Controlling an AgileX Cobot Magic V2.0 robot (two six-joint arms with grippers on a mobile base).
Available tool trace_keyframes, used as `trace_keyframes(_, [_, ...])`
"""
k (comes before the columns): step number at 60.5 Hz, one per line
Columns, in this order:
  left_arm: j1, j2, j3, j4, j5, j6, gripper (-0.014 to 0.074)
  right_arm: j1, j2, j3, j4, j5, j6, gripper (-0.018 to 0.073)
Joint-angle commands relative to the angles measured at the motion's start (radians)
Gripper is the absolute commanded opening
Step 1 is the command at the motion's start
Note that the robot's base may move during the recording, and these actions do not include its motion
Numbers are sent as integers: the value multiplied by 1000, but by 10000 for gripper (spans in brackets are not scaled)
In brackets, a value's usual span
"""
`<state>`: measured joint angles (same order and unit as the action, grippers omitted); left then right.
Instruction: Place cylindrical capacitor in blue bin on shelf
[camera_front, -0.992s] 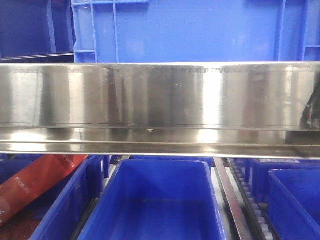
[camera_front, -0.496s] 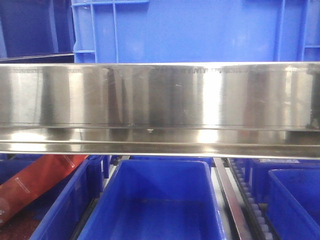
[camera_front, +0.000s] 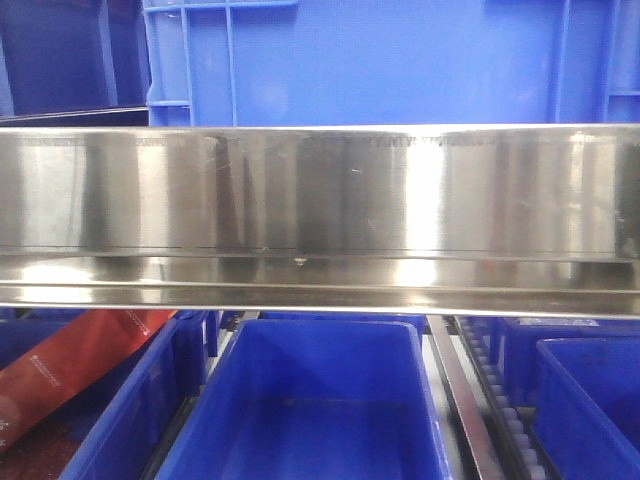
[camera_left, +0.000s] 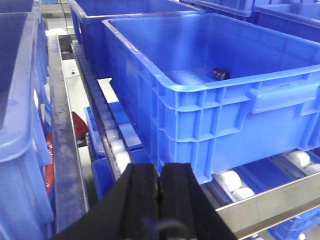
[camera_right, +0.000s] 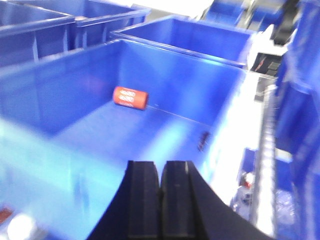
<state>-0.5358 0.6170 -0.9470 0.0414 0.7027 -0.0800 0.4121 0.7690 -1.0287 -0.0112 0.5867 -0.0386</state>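
The cylindrical capacitor (camera_left: 220, 74), a small dark cylinder, lies on its side on the floor of a blue bin (camera_left: 200, 100) in the left wrist view. That bin sits on the shelf's white rollers (camera_left: 116, 149), behind a steel rail (camera_left: 265, 202). My left gripper (camera_left: 160, 167) is shut and empty, hanging outside the bin's near left corner, below its rim. My right gripper (camera_right: 161, 165) is also shut with nothing in it, over the near edge of another blue bin (camera_right: 150, 130). The front view shows the shelf (camera_front: 320, 190) as a wide mirror-like rail, with neither gripper in sight.
An orange-red cylinder (camera_right: 130, 98) lies in the bin under my right gripper. More blue bins (camera_front: 310, 400) stand on the lower level in the front view, one with a red packet (camera_front: 80, 360). A big blue crate (camera_front: 380, 60) stands above the rail.
A dark reflection at the right end of the steel rail has shrunk and gone from the front view. Bins and rail have not moved.
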Motion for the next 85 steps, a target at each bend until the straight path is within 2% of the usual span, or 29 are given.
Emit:
trace_keyframes(1, [4,-5,-2,16,-22,-6,-111,-5,-102,113,-12,-99,-5,-143])
trace_keyframes(11, [4,-5,-2,35,-22,-6,-111,-5,-260,303,-12,-207,-5,-143])
trace_keyframes(23, [4,-5,-2,64,-22,-6,-111,-5,-354,424,-12,-262,-5,-143])
trace_keyframes(69, [6,-11,14,77,-39,-6,-111,-5,-355,434,-12,-259,-5,-143])
trace_keyframes(76, [67,-64,89,64,-120,-6,-111,-5,-355,434,-12,-259,-5,-143])
trace_keyframes(85, [194,-204,271,49,-245,0,-111,-5,-355,434,-12,-259,-5,-143])
